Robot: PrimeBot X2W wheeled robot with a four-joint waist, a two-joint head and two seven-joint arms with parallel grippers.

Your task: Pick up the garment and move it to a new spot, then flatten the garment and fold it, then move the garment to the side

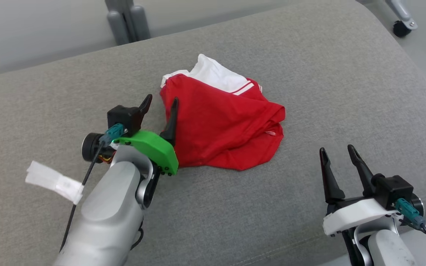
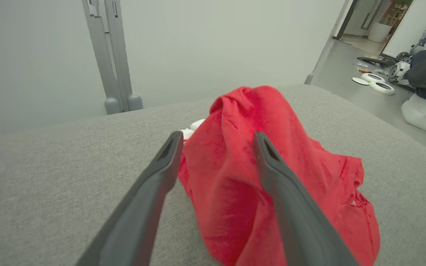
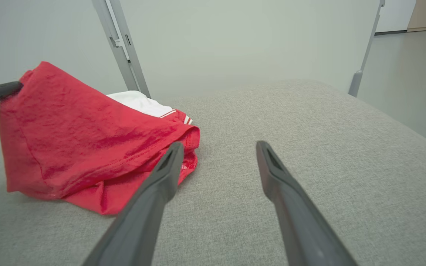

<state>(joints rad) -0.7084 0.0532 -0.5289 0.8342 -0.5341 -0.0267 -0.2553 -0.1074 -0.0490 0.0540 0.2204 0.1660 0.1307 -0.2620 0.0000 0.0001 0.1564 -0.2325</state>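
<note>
- Crumpled red jersey garment with white trim: heaped near the middle of the grey fabric cushion, bunched into a peak rather than lying flat.
- Left gripper: jaws apart at the garment's left edge. One finger lies against the cloth and the other is over bare cushion, so nothing is clamped.
- Right gripper: jaws apart and empty, near the cushion's front edge, clear of the garment.
- Progress, as judged: the garment is not yet at its new spot. Flattening, folding and moving it aside all remain.

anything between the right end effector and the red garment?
No, the stretch is bare. In the head view, plain grey cushion runs from the open right end effector to the garment.
</note>
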